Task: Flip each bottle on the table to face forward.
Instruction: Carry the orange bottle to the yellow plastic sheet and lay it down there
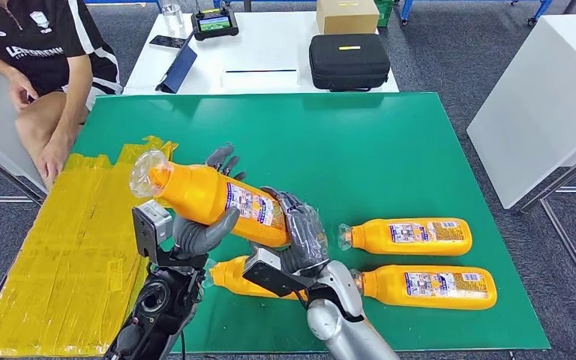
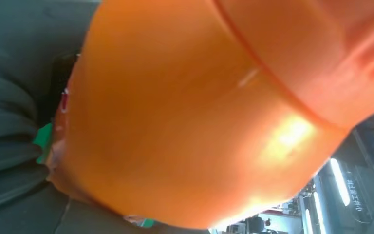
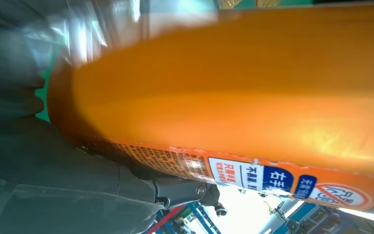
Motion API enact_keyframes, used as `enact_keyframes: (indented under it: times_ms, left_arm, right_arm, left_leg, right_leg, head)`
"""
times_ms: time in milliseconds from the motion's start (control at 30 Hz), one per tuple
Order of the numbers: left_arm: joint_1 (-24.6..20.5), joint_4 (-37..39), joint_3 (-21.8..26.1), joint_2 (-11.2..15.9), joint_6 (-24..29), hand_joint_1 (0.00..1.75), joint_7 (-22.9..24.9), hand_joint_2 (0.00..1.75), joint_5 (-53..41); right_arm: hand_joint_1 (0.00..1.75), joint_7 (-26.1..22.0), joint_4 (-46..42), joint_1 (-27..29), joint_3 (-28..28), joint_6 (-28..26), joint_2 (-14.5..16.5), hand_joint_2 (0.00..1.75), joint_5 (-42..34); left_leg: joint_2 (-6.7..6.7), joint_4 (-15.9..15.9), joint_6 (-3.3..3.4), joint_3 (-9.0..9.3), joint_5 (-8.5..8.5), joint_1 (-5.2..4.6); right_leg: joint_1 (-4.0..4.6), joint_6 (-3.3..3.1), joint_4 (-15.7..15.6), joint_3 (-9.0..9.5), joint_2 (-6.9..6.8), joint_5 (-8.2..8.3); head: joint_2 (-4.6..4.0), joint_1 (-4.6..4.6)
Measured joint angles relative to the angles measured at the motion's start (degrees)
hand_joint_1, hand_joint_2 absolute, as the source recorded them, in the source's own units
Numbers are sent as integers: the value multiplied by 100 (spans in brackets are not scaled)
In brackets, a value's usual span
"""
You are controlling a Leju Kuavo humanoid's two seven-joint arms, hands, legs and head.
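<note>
Holding item one, the raised orange bottle (image 1: 214, 199), clear of the green counter (image 1: 390, 150): left hand (image 1: 199, 229) grips it under the neck end, right hand (image 1: 300, 232) wraps the base end, both closed on the body
- Orientation: tilted, clear cap (image 1: 146, 174) highest and beyond the left hand, label strip facing up between the two hands
- Wrist views: orange wall (image 2: 199, 112) pressed close against the left hand; printed label edge (image 3: 272, 178) runs along the side by the right hand
- Items two and three: two bottles (image 1: 409, 236) and (image 1: 424, 286) lying flat on the counter just beyond the right hand, labels upward, caps toward that hand
- Item four: bottle (image 1: 232, 277) lying directly beneath both hands, partly hidden, face not readable
- Handling, judged: rigid plastic, apparently full and so fairly heavy; smooth glossy wall likely slippery, inclined to roll in the grasp; cap thin and probably crushable
- Best hold, judged: mid-body over the label, fingers around the broad flat sides, never by the cap
</note>
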Motion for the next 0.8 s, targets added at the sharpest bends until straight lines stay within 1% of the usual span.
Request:
enact_keyframes:
  times_ms: [33, 167, 467, 500, 600, 633, 700, 800]
  left_arm:
    - [3, 10, 2, 0, -1, 164, -5, 175, 8]
    - [7, 39, 10, 0, -3, 175, -13, 175, 17]
    - [7, 111, 14, -14, 124, 175, -137, 175, 191]
    - [7, 123, 14, -19, 143, 175, -161, 175, 218]
    - [15, 168, 11, -38, 255, 175, -286, 175, 273]
    - [18, 180, 10, -50, 341, 175, -341, 175, 255]
    - [1, 191, 10, -72, 648, 175, -458, 175, 61]
    - [-112, 195, 15, -77, 1411, 175, -596, 175, -676]
  right_arm:
    - [175, -2, -16, 9, 11, -1, -11, 175, -9]
    - [175, -5, -54, 35, 31, 0, -37, 175, -19]
    - [175, -40, -190, 133, 54, 125, -110, 175, -250]
    - [169, -48, -210, 154, 54, 129, -123, 175, -295]
    - [38, -105, -280, 217, 49, 103, -170, 175, -464]
    - [0, -134, -309, 238, 46, 90, -186, 175, -538]
    - [0, -175, -376, 290, 42, 112, -216, 175, -729]
    - [0, -168, -496, 378, 31, 266, -279, 175, -999]
  left_leg:
    - [0, 0, 0, 0, 0, 0]
    - [0, 0, 0, 0, 0, 0]
    - [0, 0, 0, -1, 0, 0]
    - [0, 0, 0, -1, 0, 0]
    - [0, 0, 0, -1, 0, 0]
    - [0, 0, 0, 0, 0, 0]
    - [-1, 0, 0, 0, 0, -1]
    - [-2, 0, 0, -1, 0, -1]
  right_leg:
    - [0, 0, 0, 0, 0, 0]
    - [0, 0, 0, 0, 0, 0]
    - [-1, 0, 0, -1, 0, 0]
    - [-1, 0, 0, 0, 0, 0]
    - [-1, 0, 0, -1, 0, 0]
    - [-1, 0, 0, -1, 0, 0]
    - [-1, 0, -1, -1, 0, 0]
    - [-1, 0, -1, -1, -1, 0]
  head:
    - [0, 0]
    - [0, 0]
    - [0, 0]
    - [0, 0]
    - [0, 0]
    - [0, 0]
    - [0, 1]
    - [0, 0]
